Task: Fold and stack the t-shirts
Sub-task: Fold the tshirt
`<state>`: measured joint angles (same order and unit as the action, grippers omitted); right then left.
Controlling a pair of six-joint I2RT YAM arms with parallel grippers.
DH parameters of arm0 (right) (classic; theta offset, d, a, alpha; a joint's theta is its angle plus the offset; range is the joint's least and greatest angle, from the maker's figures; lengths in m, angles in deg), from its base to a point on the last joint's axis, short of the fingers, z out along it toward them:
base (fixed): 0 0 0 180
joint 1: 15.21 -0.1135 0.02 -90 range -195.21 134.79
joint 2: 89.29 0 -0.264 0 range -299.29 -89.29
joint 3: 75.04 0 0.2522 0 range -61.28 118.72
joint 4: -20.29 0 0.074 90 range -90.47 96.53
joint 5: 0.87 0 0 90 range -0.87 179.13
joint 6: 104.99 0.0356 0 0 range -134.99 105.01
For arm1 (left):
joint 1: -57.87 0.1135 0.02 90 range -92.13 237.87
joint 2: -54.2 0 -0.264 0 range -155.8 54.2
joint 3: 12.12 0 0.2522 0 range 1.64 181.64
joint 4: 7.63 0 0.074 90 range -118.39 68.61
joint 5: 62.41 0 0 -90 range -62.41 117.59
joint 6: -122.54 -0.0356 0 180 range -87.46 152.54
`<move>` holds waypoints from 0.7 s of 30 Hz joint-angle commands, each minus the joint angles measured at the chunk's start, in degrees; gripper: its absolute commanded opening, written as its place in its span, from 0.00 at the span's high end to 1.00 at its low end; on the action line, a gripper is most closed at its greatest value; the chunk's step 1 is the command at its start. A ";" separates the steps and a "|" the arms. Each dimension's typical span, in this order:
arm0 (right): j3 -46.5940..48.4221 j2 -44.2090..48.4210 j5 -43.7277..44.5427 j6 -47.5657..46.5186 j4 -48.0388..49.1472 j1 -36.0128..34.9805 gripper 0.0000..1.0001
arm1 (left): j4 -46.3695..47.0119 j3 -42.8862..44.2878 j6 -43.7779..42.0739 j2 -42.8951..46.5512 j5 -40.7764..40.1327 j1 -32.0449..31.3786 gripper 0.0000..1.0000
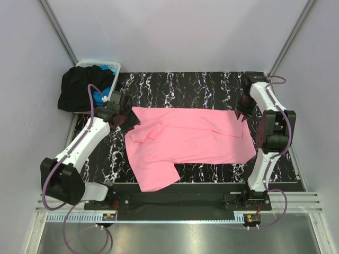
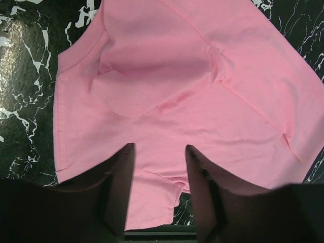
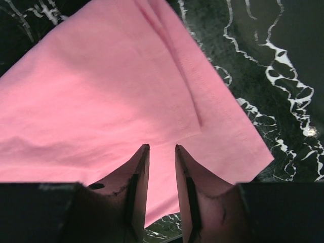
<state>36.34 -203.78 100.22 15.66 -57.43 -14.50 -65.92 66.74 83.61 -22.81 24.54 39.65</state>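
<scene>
Across the middle of the table [image 1: 185, 84] lies the pink shirt [image 1: 190, 140], spread crosswise and rumpled, with one sleeve doubled over near its left end. The left gripper [image 1: 127, 119] hangs over that end and the right gripper [image 1: 242, 114] over the far right corner, both with jaws apart and nothing between them. To fold cleanly, I judge each should pinch a matching corner and lift evenly (a lopsided pull would skew the crease). The black shirt [image 1: 79, 87] and blue shirt [image 1: 100, 96] sit in the basket [image 1: 114, 66] at the far left corner. No brand, label or writing is readable.
</scene>
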 commanded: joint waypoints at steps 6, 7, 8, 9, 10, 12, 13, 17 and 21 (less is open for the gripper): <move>1.78 2.88 -6.15 -2.09 3.84 -6.16 0.66 | 5.23 1.43 -3.61 -3.75 9.09 -0.50 0.66; 1.69 2.96 -6.78 -2.00 4.28 -6.33 0.66 | 6.46 1.08 -3.61 -4.19 12.94 -0.50 0.66; 1.34 3.31 -7.13 -1.74 5.16 -6.51 0.65 | 7.61 0.47 -3.00 -4.72 14.63 -0.50 0.64; 0.82 4.19 -8.53 -1.74 5.86 -6.69 0.65 | 10.23 0.12 -2.82 -5.33 16.48 -0.59 0.63; 0.47 4.63 -9.59 -1.83 6.65 -7.03 0.65 | 11.21 -0.32 -2.64 -5.95 19.63 -0.59 0.62; -1.11 5.68 -12.91 -1.21 8.59 -7.39 0.64 | 11.66 0.11 -2.99 -7.18 21.41 -0.85 0.60; -1.64 5.95 -13.55 -1.21 9.46 -7.83 0.64 | 11.66 0.29 -3.17 -8.58 22.64 -0.94 0.60; -4.80 5.95 -13.03 -0.33 9.82 -8.18 0.63 | 11.75 0.11 -3.69 -11.13 23.97 -1.99 0.59; -7.88 6.74 -7.07 1.86 9.21 -8.27 0.63 | 10.52 -0.06 -4.31 -14.39 22.83 -4.71 0.59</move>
<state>30.40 -199.70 89.45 15.33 -48.54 -22.15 -56.31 66.72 80.42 -35.60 44.59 36.74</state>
